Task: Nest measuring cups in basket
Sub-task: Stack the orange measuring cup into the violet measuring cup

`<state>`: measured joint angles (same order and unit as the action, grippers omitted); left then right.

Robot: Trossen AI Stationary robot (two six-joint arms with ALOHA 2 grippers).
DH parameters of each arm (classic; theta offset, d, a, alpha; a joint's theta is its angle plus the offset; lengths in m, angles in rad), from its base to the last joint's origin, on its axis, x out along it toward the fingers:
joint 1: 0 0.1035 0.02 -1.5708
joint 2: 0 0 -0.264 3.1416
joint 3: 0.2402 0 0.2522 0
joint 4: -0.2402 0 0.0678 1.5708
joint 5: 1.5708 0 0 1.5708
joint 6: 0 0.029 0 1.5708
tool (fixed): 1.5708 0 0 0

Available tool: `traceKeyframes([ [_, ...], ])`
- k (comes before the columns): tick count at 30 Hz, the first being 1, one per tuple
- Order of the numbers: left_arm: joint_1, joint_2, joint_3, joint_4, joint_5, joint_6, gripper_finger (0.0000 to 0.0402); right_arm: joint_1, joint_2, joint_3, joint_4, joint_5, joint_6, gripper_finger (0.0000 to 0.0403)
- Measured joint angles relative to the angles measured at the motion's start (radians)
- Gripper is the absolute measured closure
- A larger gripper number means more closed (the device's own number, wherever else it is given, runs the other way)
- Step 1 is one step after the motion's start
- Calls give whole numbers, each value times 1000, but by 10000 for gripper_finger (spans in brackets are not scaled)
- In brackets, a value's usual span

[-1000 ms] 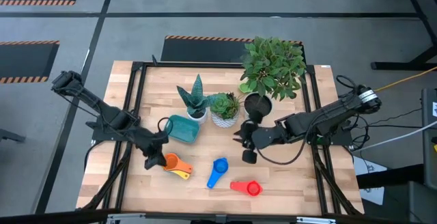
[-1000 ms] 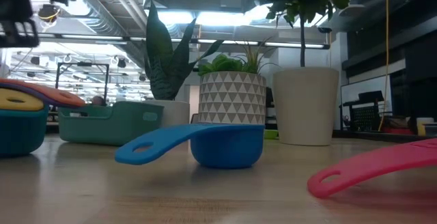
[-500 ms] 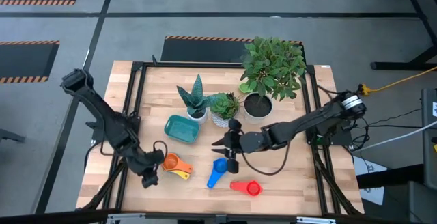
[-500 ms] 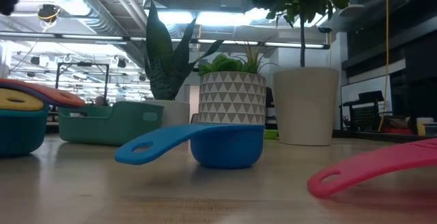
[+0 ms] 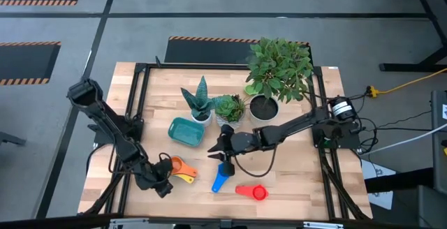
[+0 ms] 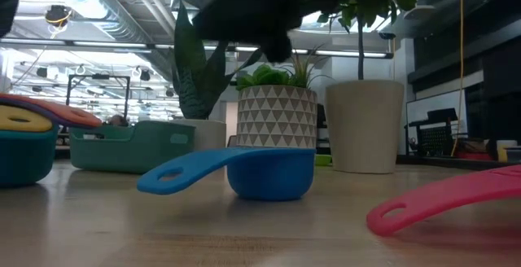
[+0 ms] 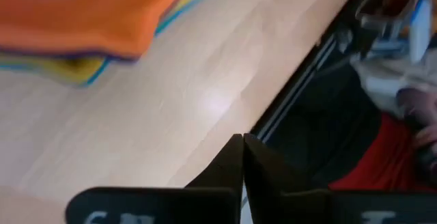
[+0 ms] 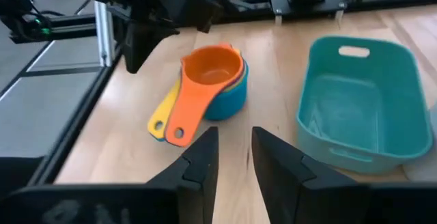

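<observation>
A nested stack of measuring cups (image 5: 179,167), orange on top over yellow and blue ones (image 8: 213,77), rests on the table near its left near corner. A blue cup (image 5: 222,176) (image 6: 269,172) and a red cup (image 5: 253,191) (image 6: 444,203) lie apart on the wood nearer the middle. The teal basket (image 5: 186,131) (image 8: 360,108) sits beyond the stack. My left gripper (image 5: 162,187) (image 7: 242,139) is shut and low, just on the near side of the stack. My right gripper (image 5: 224,152) (image 8: 235,141) is open, hovering over the blue cup's far side and facing the stack.
Three potted plants stand in a row behind the basket: a snake plant (image 5: 199,100), a small plant in a patterned pot (image 5: 229,112) and a tall leafy one (image 5: 278,68). A black frame (image 5: 133,117) runs along the table's sides. Bare wood lies along the near edge.
My left gripper has drawn back from the stack toward the table's near edge. My right gripper has swept toward the table's left, from in front of the leafy plant's pot to above the blue cup. The cups and the basket have stayed in place.
</observation>
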<state>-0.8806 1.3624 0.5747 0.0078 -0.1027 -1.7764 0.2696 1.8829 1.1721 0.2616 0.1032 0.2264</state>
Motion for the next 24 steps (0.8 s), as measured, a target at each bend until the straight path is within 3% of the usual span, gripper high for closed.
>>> traceKeyframes([
  [12,1,157,-1,194,-79,-121,401,-13,131,18,142,0,-3,309],
  [19,6,159,-2,192,-195,-143,401,-14,190,68,143,-1,-2,309],
  [24,5,159,-2,210,-203,-107,401,-13,266,142,138,-38,0,309],
])
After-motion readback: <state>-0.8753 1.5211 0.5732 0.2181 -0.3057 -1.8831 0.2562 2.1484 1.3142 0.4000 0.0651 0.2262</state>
